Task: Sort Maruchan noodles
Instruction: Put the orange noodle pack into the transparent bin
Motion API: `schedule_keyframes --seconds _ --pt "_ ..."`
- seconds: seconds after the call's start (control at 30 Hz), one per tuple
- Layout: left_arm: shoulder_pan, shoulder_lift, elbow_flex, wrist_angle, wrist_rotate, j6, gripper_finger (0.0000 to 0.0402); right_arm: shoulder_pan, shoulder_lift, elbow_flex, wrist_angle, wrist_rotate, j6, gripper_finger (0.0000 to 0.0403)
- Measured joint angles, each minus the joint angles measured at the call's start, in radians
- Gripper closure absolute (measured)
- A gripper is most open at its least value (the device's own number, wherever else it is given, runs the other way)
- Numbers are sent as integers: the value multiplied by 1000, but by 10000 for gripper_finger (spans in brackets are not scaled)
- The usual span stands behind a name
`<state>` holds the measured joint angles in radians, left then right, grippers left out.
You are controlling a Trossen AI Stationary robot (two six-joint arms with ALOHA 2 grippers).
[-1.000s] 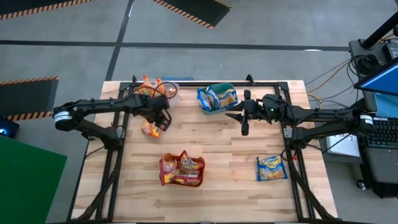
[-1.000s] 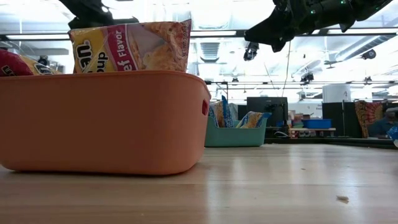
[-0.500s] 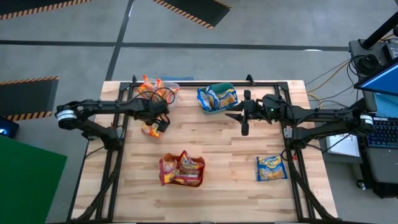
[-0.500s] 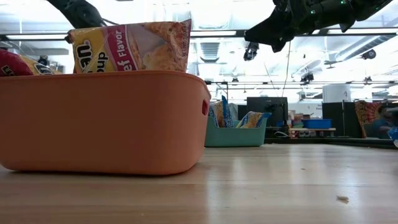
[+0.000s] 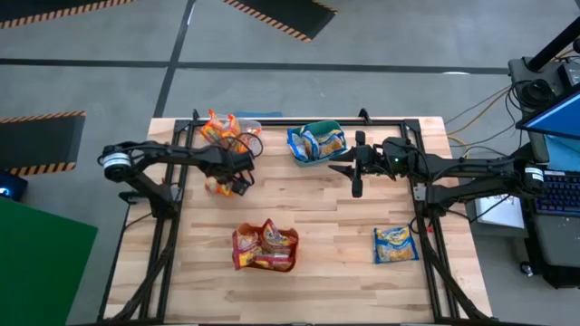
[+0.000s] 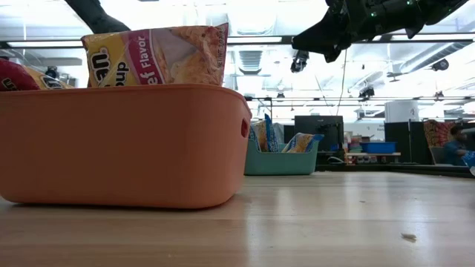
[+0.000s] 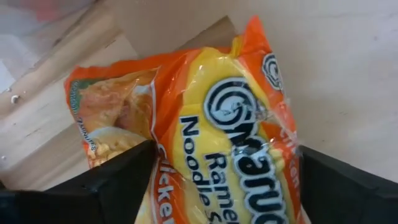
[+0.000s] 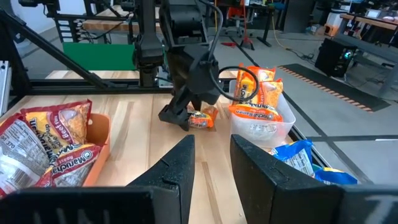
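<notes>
Orange noodle packet (image 7: 217,149), crinkly, yellow noodle print, flat on wood upper left, beside clear tub (image 5: 237,132). Left gripper (image 5: 237,181) spread wide astride it, not gripping. Right gripper (image 5: 356,186) nearly closed, empty, hovering over bare planks at centre.

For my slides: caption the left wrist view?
Open left gripper straddling an orange Maruchan ramen packet on the wooden table.

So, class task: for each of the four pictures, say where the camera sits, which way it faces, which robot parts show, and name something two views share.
High: overhead, straight down; both arms, left gripper, right gripper.
Low: table height, level past the orange tub; arms overhead.
Left wrist: on the left arm, facing an orange packet between its fingers.
Right wrist: on the right arm, facing the left arm.
Shared: the teal tub appears in high and low.
</notes>
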<state>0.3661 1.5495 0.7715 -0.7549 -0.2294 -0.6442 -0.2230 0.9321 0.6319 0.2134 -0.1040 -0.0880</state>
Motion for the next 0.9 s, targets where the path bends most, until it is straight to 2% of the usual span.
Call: schedule_keyframes --seconds 0.3,0.67,0.77,0.9 --pt "-5 -13 -3 -15 3 47 173 0 0 0 0 0 -1 312" --pt "-4 -35 40 -60 12 114 351 0 0 0 0 0 -1 312" --pt "-4 -37 101 -117 20 156 374 0 1 0 -1 0 0 312" --pt "-2 -46 234 -218 1 237 373 0 1 0 -1 0 0 312"
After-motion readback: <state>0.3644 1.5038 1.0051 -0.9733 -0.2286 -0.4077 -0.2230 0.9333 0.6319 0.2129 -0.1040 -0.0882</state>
